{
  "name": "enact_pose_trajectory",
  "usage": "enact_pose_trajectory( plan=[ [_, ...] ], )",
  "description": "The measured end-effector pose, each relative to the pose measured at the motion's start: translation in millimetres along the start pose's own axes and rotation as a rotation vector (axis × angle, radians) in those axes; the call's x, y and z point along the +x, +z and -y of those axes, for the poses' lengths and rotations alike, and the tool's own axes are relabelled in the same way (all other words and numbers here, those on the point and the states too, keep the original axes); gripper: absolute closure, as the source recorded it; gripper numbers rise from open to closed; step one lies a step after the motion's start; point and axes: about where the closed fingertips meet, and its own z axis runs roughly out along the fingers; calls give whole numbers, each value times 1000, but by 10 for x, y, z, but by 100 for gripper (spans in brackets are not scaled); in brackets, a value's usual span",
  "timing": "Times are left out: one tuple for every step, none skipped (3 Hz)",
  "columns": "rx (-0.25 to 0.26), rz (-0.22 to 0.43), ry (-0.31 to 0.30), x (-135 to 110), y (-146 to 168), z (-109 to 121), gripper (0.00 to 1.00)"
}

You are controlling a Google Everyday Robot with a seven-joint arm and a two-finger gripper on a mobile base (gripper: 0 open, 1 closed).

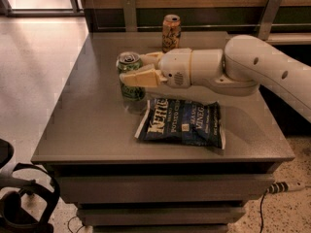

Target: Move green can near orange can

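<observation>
1. Grips the green can (128, 61) in the claw (132, 68) — clenched on the can's upper half, with one tan finger (141, 77) across the near side and the other at the far side.
2. Holds that can upright, silver top and pull tab facing up, over the left-middle part of the table (87, 125); cannot tell whether its base touches the surface or hangs just above it.
3. Reaches in from the right with a thick white arm (252, 64), stretched roughly level above the table.
4. Has the orange can (171, 32) standing upright at the back edge of the table, behind the claw and a little to the right of the green can — near, yet clearly apart, with bare table between.
5. Has a dark blue chip bag (182, 123) lying flat toward the front, below the wrist of the arm and just right of the green can, with white lettering on it and its upper left corner close to the can's base.
6. Beyond the table: pale floor (34, 81) on the left, a dark wall with two metal brackets (129, 11) at the back, a black frame (19, 203) at the lower left, and a cable (279, 187) on the floor at the lower right.
</observation>
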Motion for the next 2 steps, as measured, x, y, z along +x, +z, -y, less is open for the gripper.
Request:
enact_pose_trajectory(
  plan=[
    [58, 29, 2, 19, -273, 380, 100],
    [122, 34, -4, 1, -512, 722, 100]
  ],
)
